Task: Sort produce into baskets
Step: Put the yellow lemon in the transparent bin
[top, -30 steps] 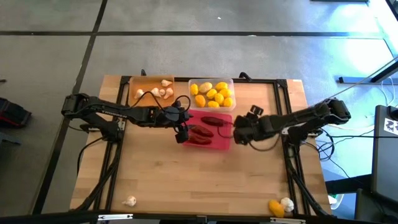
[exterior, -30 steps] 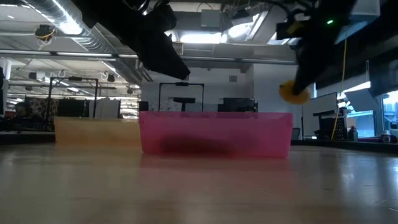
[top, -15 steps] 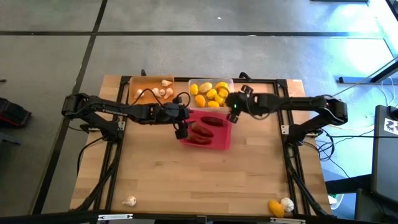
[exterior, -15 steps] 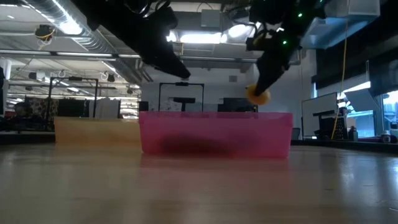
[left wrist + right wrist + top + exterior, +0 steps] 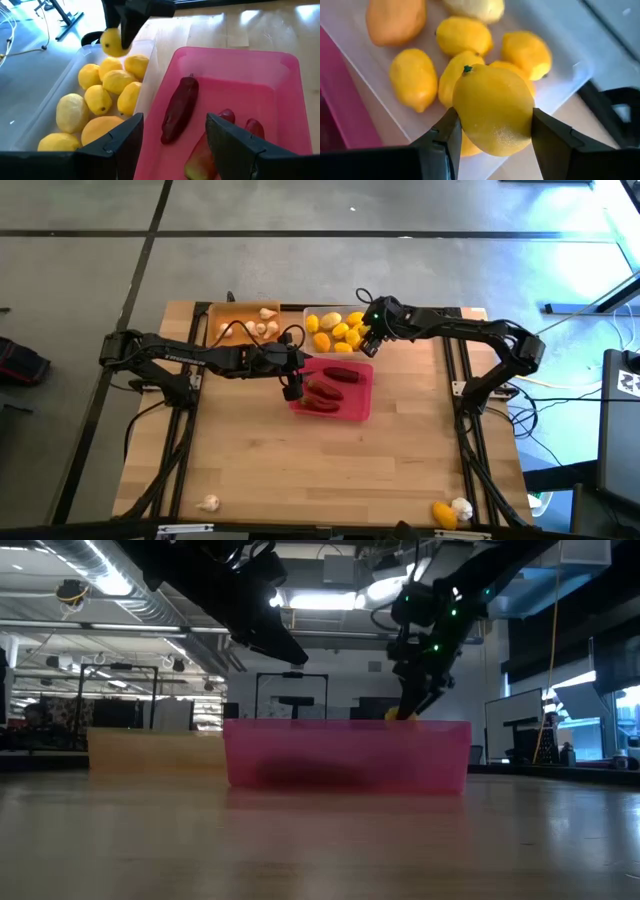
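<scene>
My right gripper [image 5: 492,131] has its jaws clamped on a yellow lemon [image 5: 492,111], gripping it by its two sides so it hangs between them. I hold it just above the clear tray [image 5: 372,311], where a heap of other lemons [image 5: 340,332] already lies, because that is the tray this fruit belongs in; from here I judge the next move is to let go.

My left gripper [image 5: 172,132] hovers over the pink tray [image 5: 361,410] with its jaws apart and nothing between them. Dark red chili peppers [image 5: 180,107] lie on that tray's floor below it. The orange tray [image 5: 215,311] sits beside the clear one at the far edge and holds the white garlic bulbs [image 5: 255,326], so each kind has its own tray.

The worktop [image 5: 300,460] is pale wooden board with a black frame on top of it. Pieces are still unsorted at its near edge: one garlic bulb [image 5: 208,503] toward my left corner, and a lemon [image 5: 443,513] touching a garlic bulb [image 5: 462,507] toward my right corner.

Around the worktop is grey concrete floor. The level view shows a large indoor hall with ceiling ducts and strip lights.
</scene>
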